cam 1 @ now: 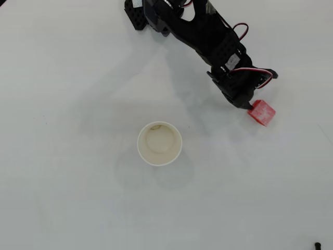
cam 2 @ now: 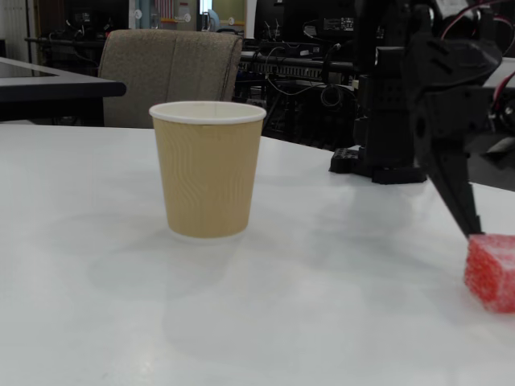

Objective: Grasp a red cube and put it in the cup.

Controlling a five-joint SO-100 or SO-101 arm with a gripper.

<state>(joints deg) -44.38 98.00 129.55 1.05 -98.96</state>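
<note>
1. Red cube (cam 1: 261,113) lies on white table (cam 1: 62,198), right of paper cup (cam 1: 159,144) in overhead view, well apart.
2. Gripper (cam 1: 248,105) tip touches cube's upper-left edge; one finger (cam 2: 459,197) visible, part open, nothing held.
3. Cup upright.

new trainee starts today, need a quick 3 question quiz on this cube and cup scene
1. True or false: the red cube is already inside the cup.
2. Multiple choice: in the overhead view, where does the cube lie relative to the cup? A) left and below B) right and above C) directly below
3. Short answer: in the fixed view, what does the visible finger of the gripper do at the cube?

Key
1. False: it lies on the white table, and the cup holds no cube.
2. B
3. Its tip reaches the cube's upper left edge. The fingers are part open.
</note>
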